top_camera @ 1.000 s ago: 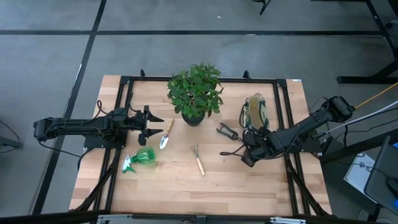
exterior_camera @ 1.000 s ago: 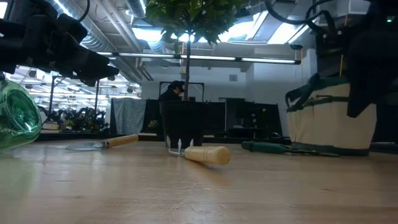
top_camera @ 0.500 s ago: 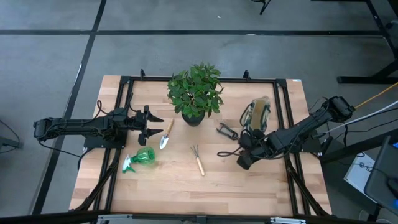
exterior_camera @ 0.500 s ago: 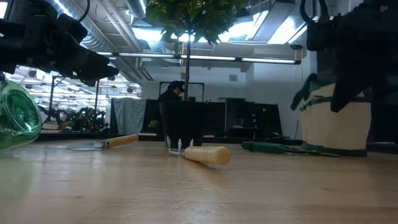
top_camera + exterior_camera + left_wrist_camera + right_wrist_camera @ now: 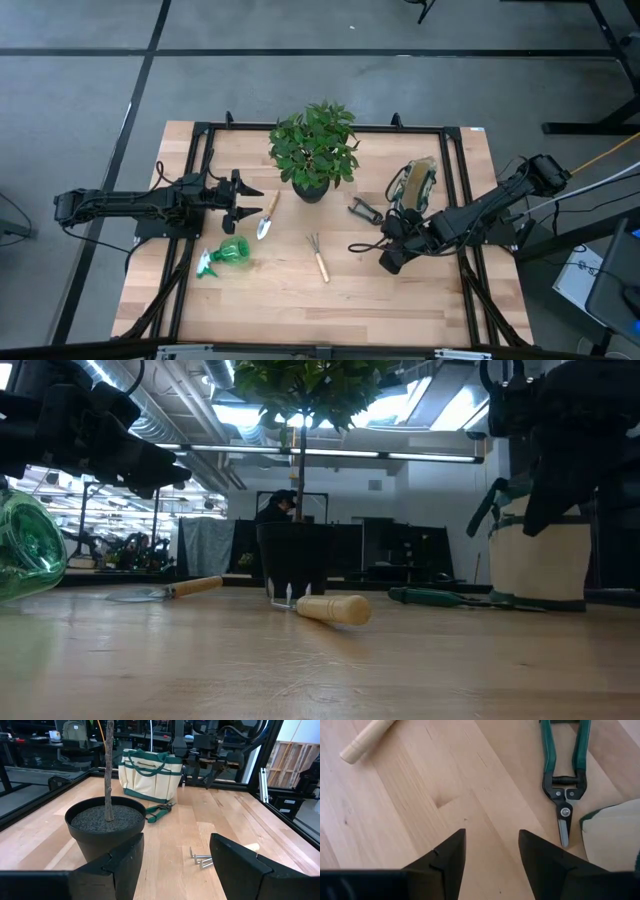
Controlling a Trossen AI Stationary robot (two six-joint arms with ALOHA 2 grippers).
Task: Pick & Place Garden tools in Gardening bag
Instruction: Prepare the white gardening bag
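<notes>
Wooden table [image 5: 420, 300] seen from above. R gripper [image 5: 390, 258] is held over bare wood, fingers parted, nothing gripped, near dark green-handled pruning shears [image 5: 563, 780] and just beside cream canvas bag w/ green trim [image 5: 413, 184]. L gripper [image 5: 247, 200] is parked, fingers wide, empty, beside wooden-handled silver trowel [image 5: 267, 215]. Wooden-handled pronged rake [image 5: 318, 256] lies mid-table; translucent green spray bottle [image 5: 226, 256] lies below the trowel.

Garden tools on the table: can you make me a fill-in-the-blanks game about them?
1. The plant grows in a pot coloured ____.
2. The spray bottle is see-through and ____.
3. The shears lie on the table beside the ____.
4. The right claw is open and holds ____.

Missing words: black; green; bag; nothing
</notes>
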